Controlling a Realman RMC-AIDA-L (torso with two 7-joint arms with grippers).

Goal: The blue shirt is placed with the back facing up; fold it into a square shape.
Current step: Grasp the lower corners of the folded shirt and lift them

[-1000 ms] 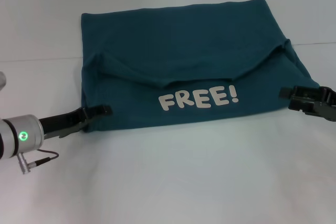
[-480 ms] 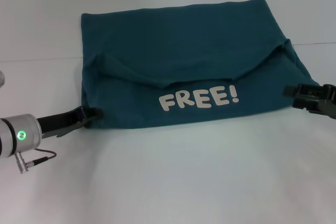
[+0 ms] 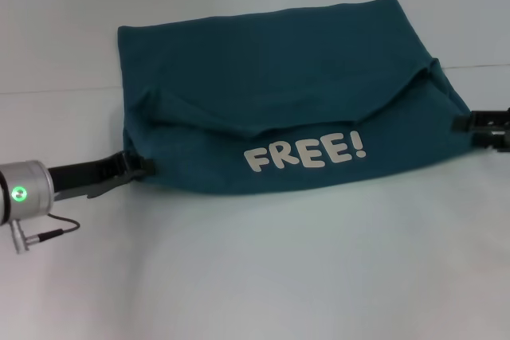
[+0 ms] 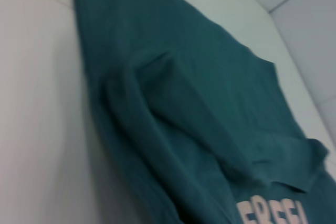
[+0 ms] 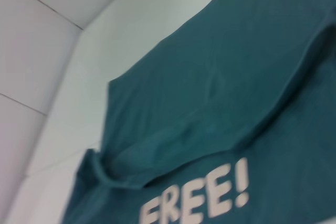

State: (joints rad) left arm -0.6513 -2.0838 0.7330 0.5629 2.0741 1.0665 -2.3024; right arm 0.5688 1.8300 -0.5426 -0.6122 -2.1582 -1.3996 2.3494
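- White tabletop [image 3: 263,276], bare toward the near edge.
- Blue shirt [image 3: 279,61] folded mid-table, soft, creased, "FREE!" lettering [image 3: 305,153] up.
- Left gripper [image 3: 142,166] at its left edge, right gripper [image 3: 462,123] at its right; finger states unclear.

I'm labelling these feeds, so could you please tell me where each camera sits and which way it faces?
Head view: above, looking forward and down at the shirt on the table; left gripper and right gripper show at its side edges.
Left wrist view: on the left arm, facing along the shirt; no fingers visible.
Right wrist view: on the right arm, facing across the shirt; no fingers visible.
All three share the FREE! lettering.
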